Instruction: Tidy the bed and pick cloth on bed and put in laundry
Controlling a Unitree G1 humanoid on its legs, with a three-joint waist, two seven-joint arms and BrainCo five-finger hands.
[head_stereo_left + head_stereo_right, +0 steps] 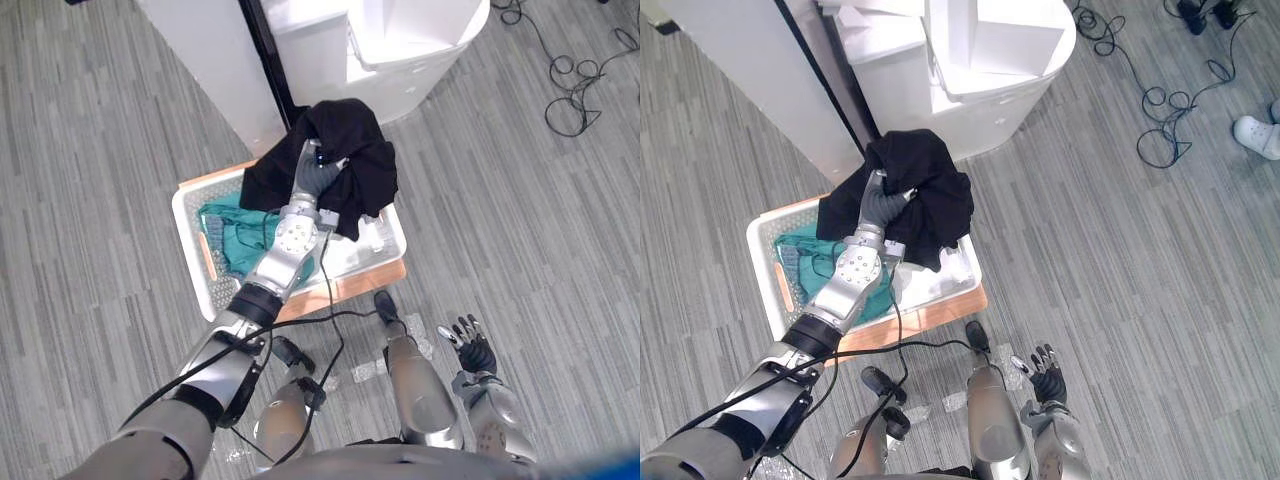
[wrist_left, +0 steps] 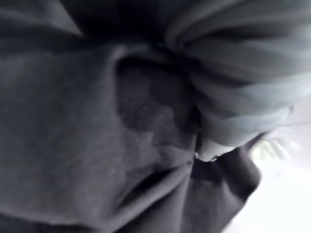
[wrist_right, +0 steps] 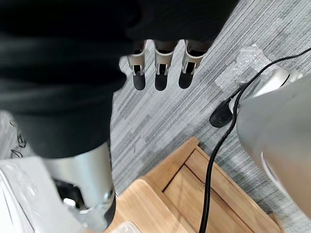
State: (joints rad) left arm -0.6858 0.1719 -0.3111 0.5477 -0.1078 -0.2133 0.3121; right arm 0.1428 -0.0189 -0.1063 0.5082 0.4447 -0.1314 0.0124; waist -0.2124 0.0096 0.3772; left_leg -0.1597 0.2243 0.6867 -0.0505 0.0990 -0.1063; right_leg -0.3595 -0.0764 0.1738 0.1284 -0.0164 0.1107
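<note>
Left eye view shows the left hand (image 1: pixel 318 178) raised above the far part of the white laundry basket (image 1: pixel 190 250), with a black cloth (image 1: pixel 350 140) bunched on it. The cloth drapes down both sides of the hand, one fold hanging over the basket's far edge and another over its right side. In the left wrist view the pale fingers (image 2: pixel 233 97) curl into the dark fabric, so the hand is closed on the cloth and holds it clear of the basket's bottom.

Inside the basket, on its left side, lies a crumpled teal garment (image 1: pixel 232 235). The left forearm crosses above the basket's near edge. The basket rests on a wooden board (image 1: pixel 360 282) that shows along its near side and at its far left corner.

The right hand (image 1: pixel 470 350) hangs low, to the right of the basket and nearer the robot, well apart from it. Its fingers (image 3: pixel 155 68) are straight and slightly spread above the grey striped carpet (image 1: pixel 100 150), holding nothing.

Beyond the basket stands a white rounded unit (image 1: pixel 400 50), with a white upright panel (image 1: pixel 200 50) just left of it. Black cables (image 1: pixel 575 90) loop on the carpet far to the right of the basket, and the right eye view shows a person's white shoe (image 1: pixel 1255 135) out past them.
</note>
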